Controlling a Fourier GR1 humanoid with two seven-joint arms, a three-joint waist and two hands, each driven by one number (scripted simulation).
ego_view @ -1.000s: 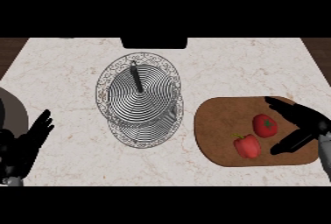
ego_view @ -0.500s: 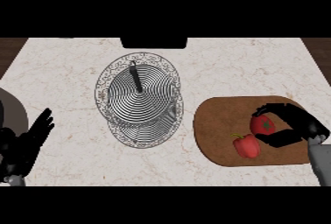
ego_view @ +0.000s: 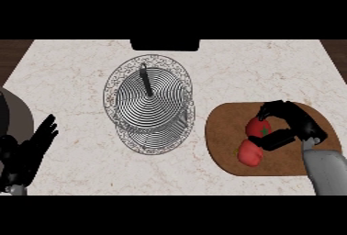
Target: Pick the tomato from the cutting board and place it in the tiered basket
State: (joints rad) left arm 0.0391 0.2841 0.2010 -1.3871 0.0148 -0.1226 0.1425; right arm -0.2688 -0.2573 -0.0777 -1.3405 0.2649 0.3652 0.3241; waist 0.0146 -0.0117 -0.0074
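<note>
A red tomato (ego_view: 259, 128) with a green stem sits on the brown cutting board (ego_view: 224, 137) at the right. My right hand (ego_view: 291, 126) is curled round the tomato, fingers above it and thumb below. A second red item (ego_view: 249, 153) lies on the board just below the tomato. The wire tiered basket (ego_view: 150, 104) stands at the counter's middle, left of the board. My left hand (ego_view: 30, 151) rests open at the lower left edge, fingers up.
A dark rounded object (ego_view: 15, 119) shows at the left edge beside my left hand. A black block (ego_view: 165, 44) sits at the counter's far edge. Bare marble counter (ego_view: 81, 78) lies around the basket.
My right hand has moved left over the board and its fingers have curled round the tomato. The left hand has stayed still.
</note>
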